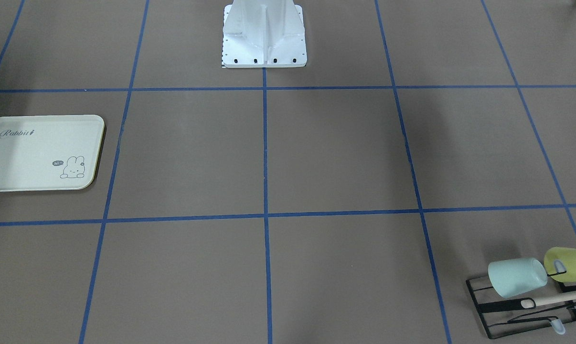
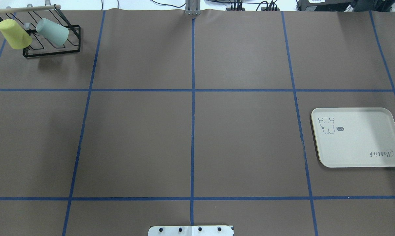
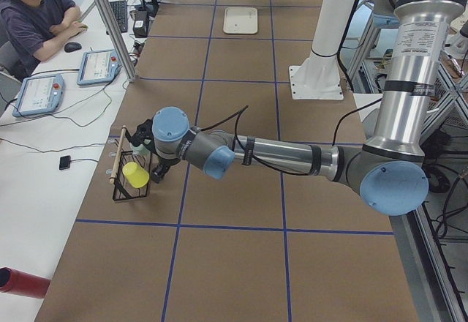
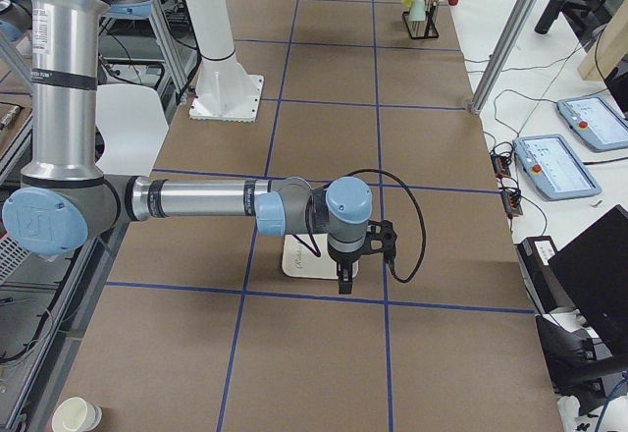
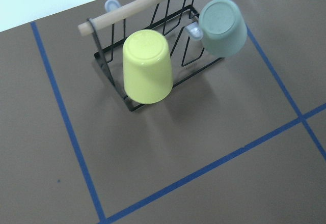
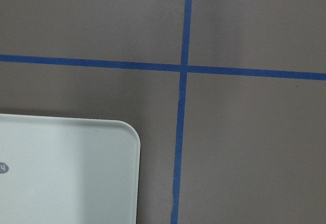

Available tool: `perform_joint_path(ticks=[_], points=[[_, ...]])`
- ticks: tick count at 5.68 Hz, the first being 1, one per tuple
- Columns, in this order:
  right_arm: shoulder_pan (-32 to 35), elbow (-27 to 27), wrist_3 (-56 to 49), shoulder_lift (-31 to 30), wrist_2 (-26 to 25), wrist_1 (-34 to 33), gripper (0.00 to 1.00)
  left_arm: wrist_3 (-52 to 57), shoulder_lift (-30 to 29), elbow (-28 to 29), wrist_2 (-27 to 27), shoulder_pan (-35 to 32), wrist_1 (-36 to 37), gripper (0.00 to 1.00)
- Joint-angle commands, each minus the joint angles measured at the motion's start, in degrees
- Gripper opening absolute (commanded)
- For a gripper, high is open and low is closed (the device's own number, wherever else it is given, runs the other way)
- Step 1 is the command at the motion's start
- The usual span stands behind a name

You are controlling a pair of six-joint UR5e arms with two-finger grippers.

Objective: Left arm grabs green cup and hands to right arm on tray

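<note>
1. Brown paper covers the bench (image 2: 191, 131), ruled into squares by blue tape (image 2: 193, 98). A white pedestal (image 1: 264, 33) is bolted at the robot's edge, its top cut off in the front view.
2. Neither arm shows from overhead or from the front; only the two end views catch them.
3. The left arm (image 3: 278, 154) stretches high above the bench toward the black wire rack (image 2: 53, 52). Its hand (image 3: 160, 174) is a small dark shape under the wrist, well above the table. I cannot tell how far its fingers are parted, but they hold nothing.
4. The right arm (image 4: 196, 199) reaches out over the tray (image 2: 358, 141), hiding most of it from that end. Its hand (image 4: 344, 280) points down over the tray's near edge. I cannot tell how its fingers stand either.
5. The green cup (image 2: 52, 31) hangs base-up and tilted on a prong of the rack, in the far corner on the robot's left.
6. A yellow-green cup (image 2: 14, 33) hangs just beside it, not touching, and is clipped by the frame edge in the front view.
7. A wooden rod (image 5: 147, 2) runs along the top of the rack.
8. The tray lies flat on the robot's right, well apart from the rack. The right wrist camera sees only one rounded corner of it.
9. Beside the bench an operator (image 3: 36, 15) sits at a desk with two pendants (image 3: 36, 91). A red cylinder (image 3: 22, 282) is half cut off at the edge of the picture.
</note>
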Motion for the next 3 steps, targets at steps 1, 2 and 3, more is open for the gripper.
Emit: perform_joint_path(ticks=[1, 2, 3], points=[[0.0, 0.03, 0.03, -0.01, 0.0, 0.0, 1.0, -10.69, -8.36, 5.85, 0.2, 3.79, -0.97, 1.0], [0.0, 0.03, 0.12, -0.01, 0.0, 0.0, 1.0, -11.35, -18.6, 16.25, 0.2, 5.81, -0.1, 1.0], [-0.08, 0.03, 0.12, -0.01, 0.0, 0.0, 1.0, -11.27, -25.75, 25.32, 0.29, 8.18, -0.09, 1.0]])
